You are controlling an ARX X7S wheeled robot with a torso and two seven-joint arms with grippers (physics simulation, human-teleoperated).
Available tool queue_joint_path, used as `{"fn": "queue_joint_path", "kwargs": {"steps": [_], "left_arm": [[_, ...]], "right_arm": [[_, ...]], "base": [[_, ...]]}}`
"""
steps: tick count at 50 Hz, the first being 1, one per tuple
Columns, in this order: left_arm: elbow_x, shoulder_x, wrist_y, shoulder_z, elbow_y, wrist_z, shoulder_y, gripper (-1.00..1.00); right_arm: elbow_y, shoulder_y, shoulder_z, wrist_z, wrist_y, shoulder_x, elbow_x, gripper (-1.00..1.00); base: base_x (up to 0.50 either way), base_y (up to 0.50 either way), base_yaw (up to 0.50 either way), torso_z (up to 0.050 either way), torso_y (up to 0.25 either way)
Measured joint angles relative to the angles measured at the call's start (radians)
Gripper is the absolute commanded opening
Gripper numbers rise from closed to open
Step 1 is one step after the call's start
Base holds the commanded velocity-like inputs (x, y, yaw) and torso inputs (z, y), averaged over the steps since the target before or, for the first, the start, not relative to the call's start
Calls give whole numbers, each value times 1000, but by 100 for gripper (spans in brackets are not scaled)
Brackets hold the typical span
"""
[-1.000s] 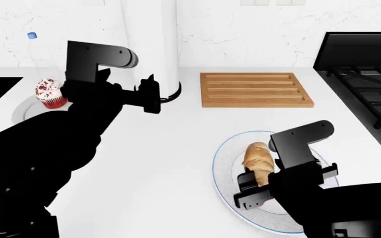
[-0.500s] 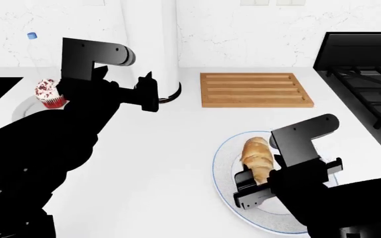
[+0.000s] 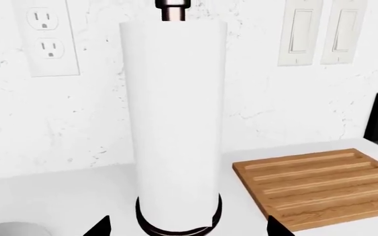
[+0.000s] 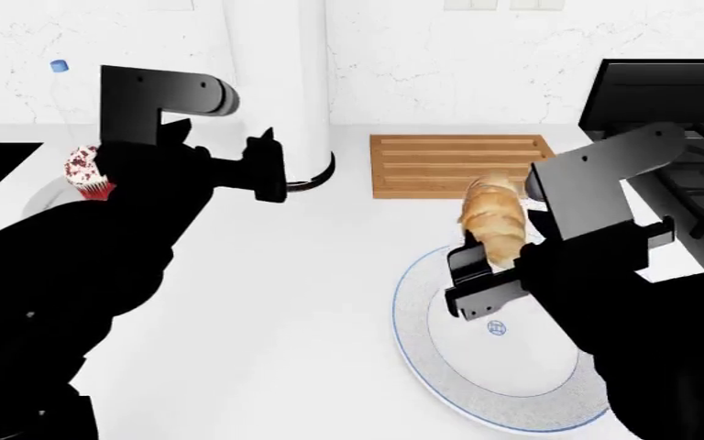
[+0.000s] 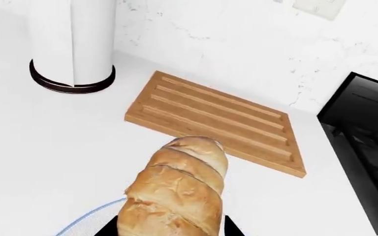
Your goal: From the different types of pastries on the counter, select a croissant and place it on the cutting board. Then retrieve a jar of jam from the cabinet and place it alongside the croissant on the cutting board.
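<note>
Above the plate, croissant clamped in right hand — raised, short of cutting board

R gripper holds croissant above plate.

Bright, even simulator light; sharp focus throughout; faint soft shadows; arms render flat black.
</note>
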Motion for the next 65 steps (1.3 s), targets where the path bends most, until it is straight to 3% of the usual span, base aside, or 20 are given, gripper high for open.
{"fn": "queue_joint_path", "kwargs": {"steps": [11,23,34,44,53,65], "left_arm": [[-5,-5,9,3,-4,5,3,100],[-4,-12,24,15,-14,13,5,100],[0,-17,42,28,-32,24,6,100],[0,-22,47,36,-38,26,2,100],[2,-25,59,43,-50,32,1,100],[12,-29,81,56,-60,32,6,100]], "right_arm": [[151,94,-81,-290,-10,-48,-309,-100],[417,238,-239,-608,-130,-120,-628,-100],[814,385,-392,-885,-316,-249,-874,-100],[1331,512,-488,-1153,-565,-433,-1042,-100],[1614,567,-447,-1293,-680,-526,-1180,-100],[1751,566,-228,-1396,-694,-570,-1449,-100]], "base": [[0,0,0,0,0],[0,0,0,0,0],[0,0,0,0,0],[0,0,0,0,0],[0,0,0,0,0],[0,0,0,0,0]]}}
